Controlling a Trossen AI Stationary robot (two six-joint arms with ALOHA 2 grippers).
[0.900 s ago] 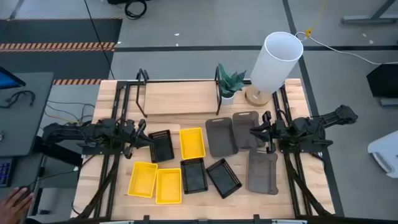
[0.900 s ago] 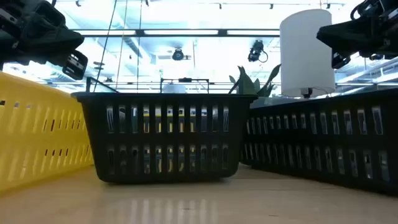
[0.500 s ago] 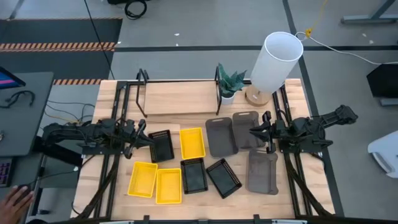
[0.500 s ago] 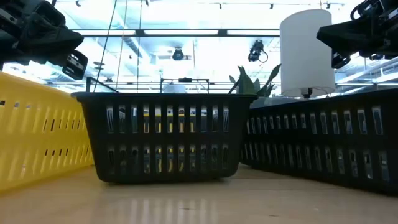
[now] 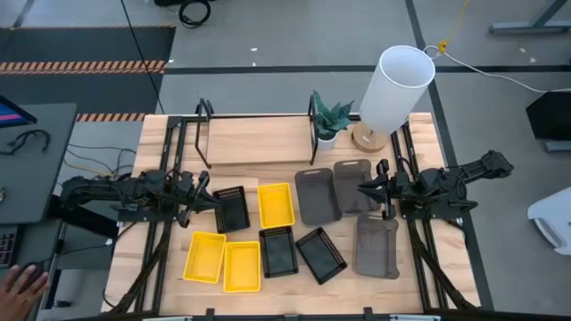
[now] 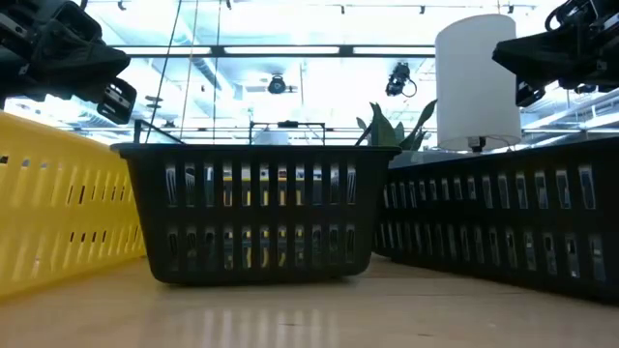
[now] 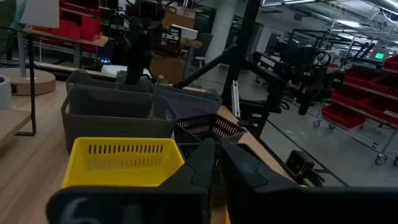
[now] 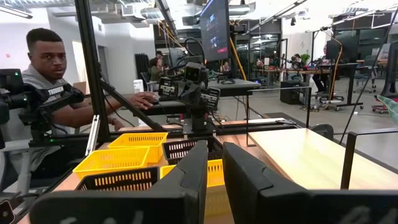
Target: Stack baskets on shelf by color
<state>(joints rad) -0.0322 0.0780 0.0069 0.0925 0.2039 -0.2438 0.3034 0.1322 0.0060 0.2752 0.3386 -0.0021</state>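
In the high view, three yellow baskets (image 5: 276, 204) (image 5: 205, 257) (image 5: 242, 266), three black mesh baskets (image 5: 232, 208) (image 5: 278, 251) (image 5: 320, 255) and three dark grey baskets (image 5: 317, 195) (image 5: 354, 185) (image 5: 376, 246) sit flat on the tabletop, none stacked. The shelf (image 5: 259, 141) stands along the far edge with nothing on its board. My left gripper (image 5: 217, 198) (image 7: 216, 149) hovers, shut, at the left side of a black basket. My right gripper (image 5: 361, 189) (image 8: 214, 155) hovers, slightly open, over the grey baskets. The low view shows both arms raised above the baskets.
A tall white lamp (image 5: 393, 89) and a small potted plant (image 5: 330, 120) stand at the far right by the shelf's end. A person's hand (image 5: 22, 285) rests off the table's near left corner; a person sits beyond the table in the right wrist view (image 8: 56, 93).
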